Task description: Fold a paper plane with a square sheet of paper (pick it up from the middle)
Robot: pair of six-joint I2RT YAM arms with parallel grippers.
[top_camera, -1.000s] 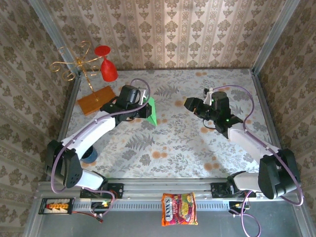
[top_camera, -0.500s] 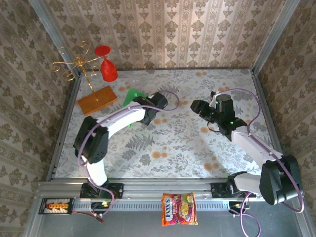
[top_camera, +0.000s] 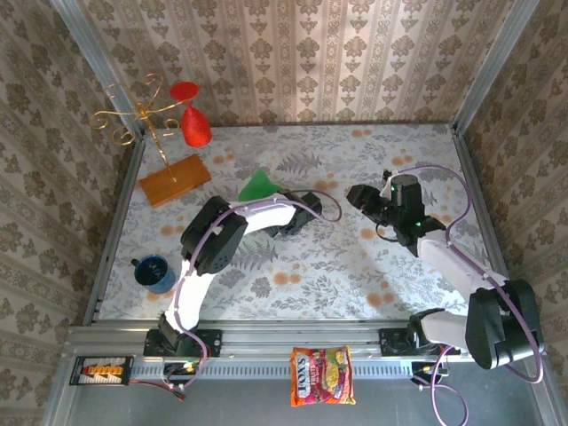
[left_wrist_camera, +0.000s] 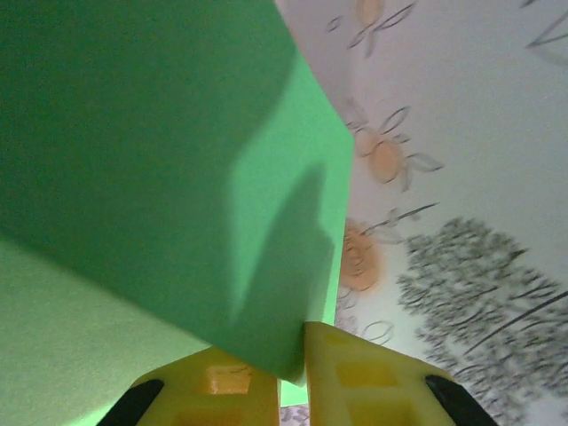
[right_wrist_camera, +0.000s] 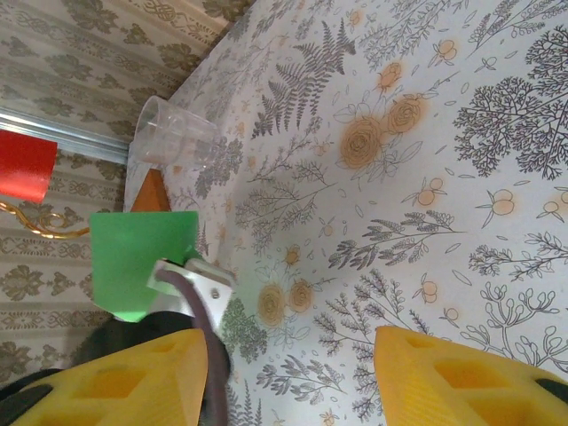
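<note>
Top external view: a desk (top_camera: 355, 266) covered in a pale floral cloth is shown, enclosed by patterned wallpaper walls, with two robot arms bolted at its near edge. The left arm is bent upward and then stretched rightward toward the middle of the desk, while the right arm is reached in from the right side. An orange-brown board (top_camera: 173, 180) is laid at the back left, with a gold wire stand (top_camera: 133, 115) rising from it and a red glass (top_camera: 192, 126) seen tilted beside the stand. The green sheet of paper (top_camera: 259, 185) is found just right of the board, toward the back of the desk. It is gripped by the left hand (left_wrist_camera: 293, 355). In the left wrist view the two yellow fingers (left_wrist_camera: 213, 390) are pressed together on the paper's lower edge, and the paper is bent so that a darker face and a lighter face meet along a line. The right hand (right_wrist_camera: 291, 346) is held open, with bare cloth seen between its fingers and the paper well apart from it. A printed snack packet (top_camera: 322, 375) is laid on the metal rail in front of the desk. A dark blue mug (top_camera: 158, 273) is set near the left edge. In the right wrist view a clear plastic cup (right_wrist_camera: 173, 138) is seen standing beyond the paper.
</note>
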